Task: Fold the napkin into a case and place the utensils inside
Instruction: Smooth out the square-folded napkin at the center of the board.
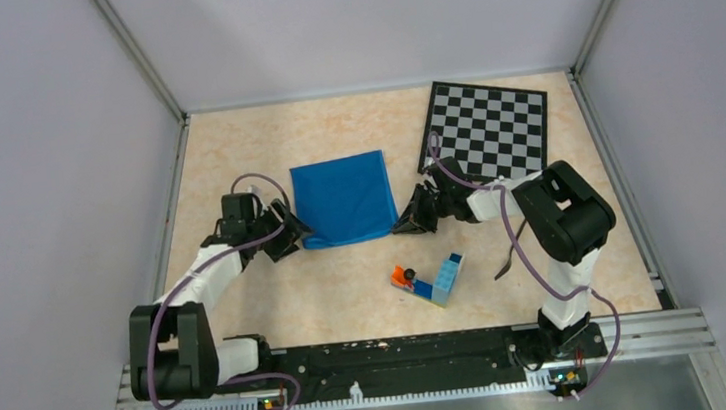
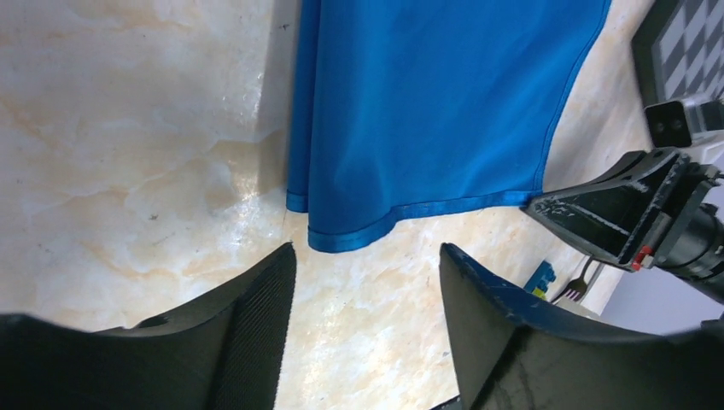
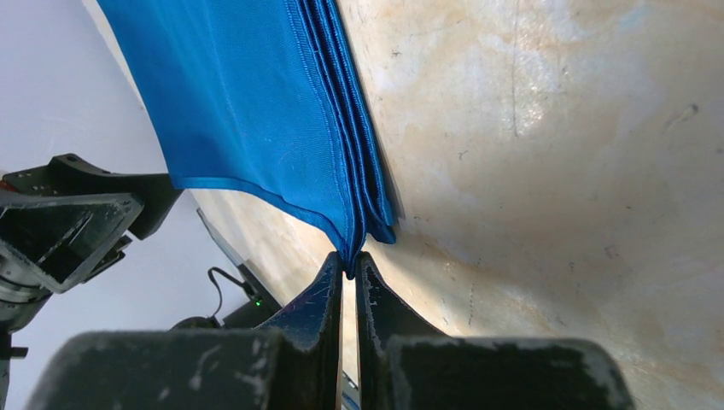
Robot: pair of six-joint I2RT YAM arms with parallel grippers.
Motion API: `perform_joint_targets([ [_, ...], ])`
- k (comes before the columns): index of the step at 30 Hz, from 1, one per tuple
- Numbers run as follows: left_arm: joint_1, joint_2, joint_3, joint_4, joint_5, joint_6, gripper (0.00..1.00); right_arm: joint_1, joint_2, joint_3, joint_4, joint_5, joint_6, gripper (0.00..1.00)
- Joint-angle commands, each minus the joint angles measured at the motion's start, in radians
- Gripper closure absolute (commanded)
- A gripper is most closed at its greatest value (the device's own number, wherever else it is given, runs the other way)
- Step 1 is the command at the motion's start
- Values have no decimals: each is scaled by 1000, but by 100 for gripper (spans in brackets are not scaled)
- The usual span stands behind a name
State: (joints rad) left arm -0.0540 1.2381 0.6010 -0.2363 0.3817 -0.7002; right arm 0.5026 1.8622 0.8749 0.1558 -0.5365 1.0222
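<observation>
The bright blue napkin (image 1: 343,199) lies folded in several layers on the table, mid-table. My right gripper (image 1: 409,224) is at its near right corner; in the right wrist view the gripper (image 3: 350,263) is shut on the corner of the napkin (image 3: 256,102), pinching the stacked hems. My left gripper (image 1: 289,236) is at the near left corner; in the left wrist view it (image 2: 367,254) is open and empty, just short of the napkin's hem (image 2: 350,239). The dark fork (image 1: 507,259) lies beside the right arm. The knife is out of view.
A chessboard (image 1: 489,129) lies at the back right, close behind the right arm. A small block of blue, yellow and orange toy bricks (image 1: 432,281) sits near the front, between the arms. Walls enclose the table on three sides.
</observation>
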Motion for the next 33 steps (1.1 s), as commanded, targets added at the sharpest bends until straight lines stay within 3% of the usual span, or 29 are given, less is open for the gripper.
perform_joint_targets([
  [1,0,83,46,33,18,10,36,-6,-49,-7,37,-4,-7,100],
  [3,0,111,50,38,10,19,39,-6,-55,-13,48,-12,-4,99],
  [5,0,118,47,44,2,22,40,-11,-67,-23,53,2,-1,84],
  [7,-1,112,44,45,-3,27,40,-15,-71,-24,45,10,-5,77],
  [14,0,90,30,40,-17,35,43,-22,-47,-20,71,-7,1,74],
  [27,0,107,20,51,-14,42,41,-22,-19,0,67,-12,-2,77],
  [33,0,99,22,44,-28,48,43,-21,-18,7,62,-11,-2,96],
])
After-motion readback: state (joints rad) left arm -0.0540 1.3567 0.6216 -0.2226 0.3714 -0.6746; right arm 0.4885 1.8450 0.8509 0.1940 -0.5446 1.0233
